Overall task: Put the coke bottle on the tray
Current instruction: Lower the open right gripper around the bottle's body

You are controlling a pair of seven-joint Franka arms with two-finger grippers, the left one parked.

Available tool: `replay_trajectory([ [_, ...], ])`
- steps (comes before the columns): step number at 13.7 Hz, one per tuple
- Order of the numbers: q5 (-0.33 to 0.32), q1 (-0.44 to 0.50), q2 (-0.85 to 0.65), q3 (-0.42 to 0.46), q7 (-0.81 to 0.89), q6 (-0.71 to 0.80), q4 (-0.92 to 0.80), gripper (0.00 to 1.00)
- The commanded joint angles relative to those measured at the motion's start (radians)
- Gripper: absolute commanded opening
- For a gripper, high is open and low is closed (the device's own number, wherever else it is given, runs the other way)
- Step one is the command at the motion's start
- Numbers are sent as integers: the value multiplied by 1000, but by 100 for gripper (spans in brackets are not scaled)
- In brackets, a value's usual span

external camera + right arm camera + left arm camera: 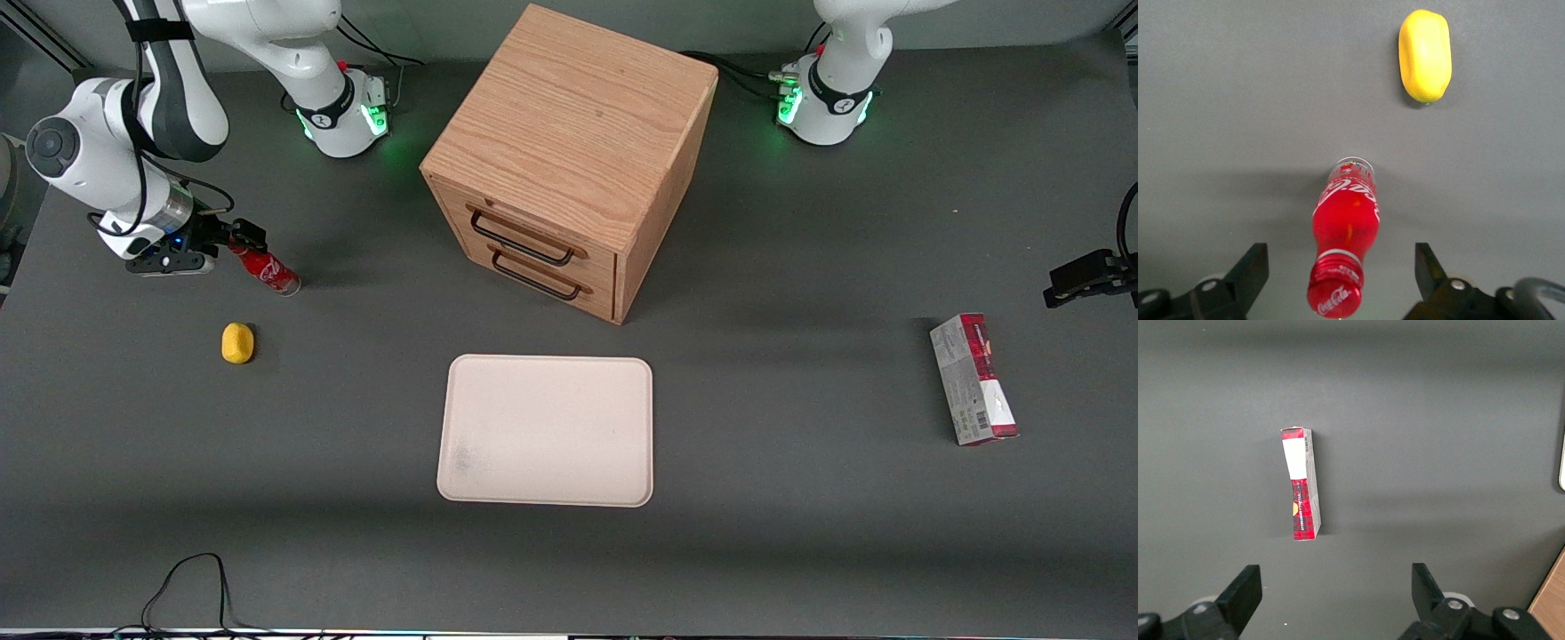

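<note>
The approach is in hand: the gripper (1338, 273) hangs spread wide over the upright bottle (1345, 233), near the lemon (1425, 55), well apart from the tray (546, 430); next it must descend and pinch.

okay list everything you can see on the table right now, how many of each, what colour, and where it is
coke bottle: one, red with clear base, standing toward the working arm's end of the table, between the gripper's spread fingers
yellow object: one, yellow, nearer the front camera than the bottle
tray: one, cream-white, mid-table, in front of the drawer cabinet, nothing on it
drawer cabinet: one, light wood with two dark handles, mid-table
carton box: one, red and grey, lying toward the parked arm's end of the table
cable: one, black, at the table edge nearest the front camera
gripper: one, black, open around the bottle's neck, not closed on it
</note>
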State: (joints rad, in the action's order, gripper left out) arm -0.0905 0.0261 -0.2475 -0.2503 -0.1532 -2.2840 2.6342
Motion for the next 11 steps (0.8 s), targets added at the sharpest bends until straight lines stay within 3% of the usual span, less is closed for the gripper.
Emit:
replay_trajectory([
  [1, -9, 12, 13, -12, -19, -25, 4, 63],
  [6, -9, 14, 14, -12, -8, -17, 1, 6],
  [8, -9, 14, 14, -12, -8, -17, 0, 0],
  [11, -9, 15, 16, -9, -6, -14, -16, 0],
])
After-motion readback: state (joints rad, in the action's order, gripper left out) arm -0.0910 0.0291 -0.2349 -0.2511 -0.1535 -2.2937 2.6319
